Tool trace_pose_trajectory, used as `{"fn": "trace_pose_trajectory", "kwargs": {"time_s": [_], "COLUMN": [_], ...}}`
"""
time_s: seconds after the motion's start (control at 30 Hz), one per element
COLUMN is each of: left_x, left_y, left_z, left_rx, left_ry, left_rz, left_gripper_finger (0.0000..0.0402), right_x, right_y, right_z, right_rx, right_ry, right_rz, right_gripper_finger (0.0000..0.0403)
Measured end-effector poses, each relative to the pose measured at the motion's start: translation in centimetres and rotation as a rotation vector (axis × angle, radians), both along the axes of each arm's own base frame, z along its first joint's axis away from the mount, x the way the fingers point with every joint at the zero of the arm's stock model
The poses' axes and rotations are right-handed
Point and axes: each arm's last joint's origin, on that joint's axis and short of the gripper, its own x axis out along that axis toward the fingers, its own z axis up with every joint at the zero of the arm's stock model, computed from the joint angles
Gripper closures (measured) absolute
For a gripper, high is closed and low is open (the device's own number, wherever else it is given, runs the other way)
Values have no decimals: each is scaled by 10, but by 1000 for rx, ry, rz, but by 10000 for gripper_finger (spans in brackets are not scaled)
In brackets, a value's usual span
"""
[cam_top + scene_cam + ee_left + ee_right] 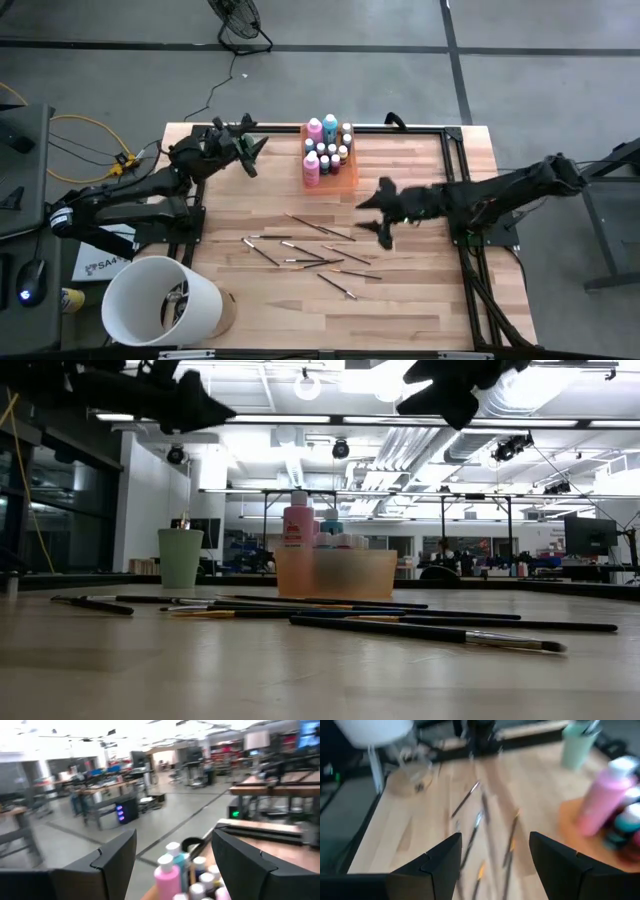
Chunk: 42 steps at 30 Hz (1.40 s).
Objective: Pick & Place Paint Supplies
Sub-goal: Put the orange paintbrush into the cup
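Hovering open-jawed over scattered brushes [310, 250], right gripper [380, 218] best lowered straight astride one handle; left gripper [250, 150] open, moving.

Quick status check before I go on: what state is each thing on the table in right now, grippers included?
Left gripper: open, empty, raised near the table's back edge.
Right gripper: open, empty, above the brushes.
Brushes: lying flat, scattered loose on the wood.
Pink and teal bottles: upright, capped, in the tray.
Tiny bottles: upright, in the tray.
Orange tray: on the table, loaded.
Mint-green cup: upright.
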Motion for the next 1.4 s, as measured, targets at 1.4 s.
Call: {"fn": "trace_pose_trajectory", "kwargs": {"time_s": [1.4], "left_x": [-28], "left_y": [-20], "left_z": [22], "left_rx": [-40], "left_ry": [52], "left_rz": [-162], "left_gripper_finger": [148], "right_x": [145], "right_y": [104], "right_z": [-131], "right_rx": [21], "right_ry": [794], "right_rz": [104], "right_gripper_finger": [278]}}
